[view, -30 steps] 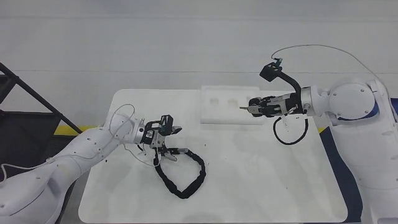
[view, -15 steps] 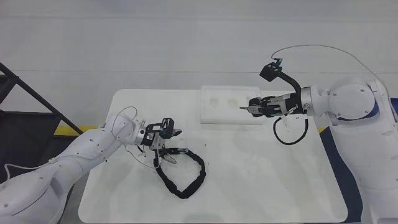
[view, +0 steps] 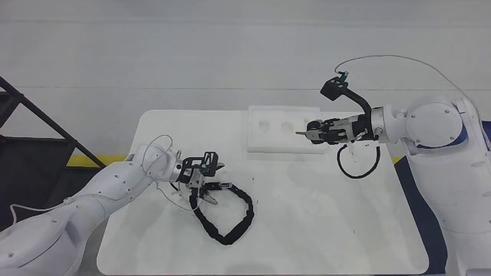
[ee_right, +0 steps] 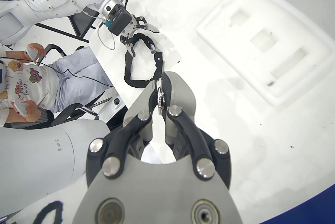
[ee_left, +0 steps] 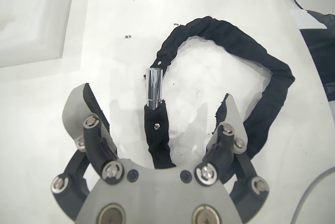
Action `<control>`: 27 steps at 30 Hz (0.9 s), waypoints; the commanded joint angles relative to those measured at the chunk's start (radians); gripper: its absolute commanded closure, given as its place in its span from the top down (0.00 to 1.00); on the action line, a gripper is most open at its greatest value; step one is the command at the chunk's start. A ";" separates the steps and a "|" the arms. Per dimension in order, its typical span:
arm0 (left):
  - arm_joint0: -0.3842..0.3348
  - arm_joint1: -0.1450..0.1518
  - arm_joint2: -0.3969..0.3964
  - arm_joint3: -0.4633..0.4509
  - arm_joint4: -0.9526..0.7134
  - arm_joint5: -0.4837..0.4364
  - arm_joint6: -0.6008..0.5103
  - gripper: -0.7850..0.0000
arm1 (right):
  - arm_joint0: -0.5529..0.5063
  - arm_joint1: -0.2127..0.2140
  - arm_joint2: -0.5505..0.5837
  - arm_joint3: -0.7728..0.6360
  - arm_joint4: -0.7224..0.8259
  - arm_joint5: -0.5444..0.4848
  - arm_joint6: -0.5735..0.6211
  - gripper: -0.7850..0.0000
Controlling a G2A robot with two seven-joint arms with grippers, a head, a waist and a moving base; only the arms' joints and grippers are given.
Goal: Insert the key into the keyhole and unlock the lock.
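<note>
Black fabric sleeves the chain lock (view: 232, 218), which lies in a loop on the left part of the white desk (view: 330, 222), its chrome cylinder (ee_left: 154, 87) sitting between the two sleeved ends. The left end effector (ee_left: 155, 93) sits low over that spot, fingers spread wide to either side of the cylinder and sleeve, released and gripping nothing. Well apart, over the white foam tray (view: 268, 129) at the desk's far edge, the right end effector (ee_right: 160, 79) is clenched on the key (ee_right: 159, 99), whose blade pokes out past the fingertips toward the lock's side of the desk
</note>
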 commanded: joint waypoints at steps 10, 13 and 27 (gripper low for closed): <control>-0.008 -0.050 0.016 0.061 0.102 -0.010 0.067 1.00 | 0.000 0.000 0.000 0.000 0.000 0.000 0.000 0.00; -0.013 -0.065 0.019 0.089 0.120 -0.012 0.084 0.95 | 0.000 0.000 0.000 0.000 0.000 0.000 0.000 0.00; -0.022 -0.131 0.022 0.212 0.172 0.011 0.126 0.37 | 0.000 0.000 0.000 0.000 0.000 0.000 0.000 0.00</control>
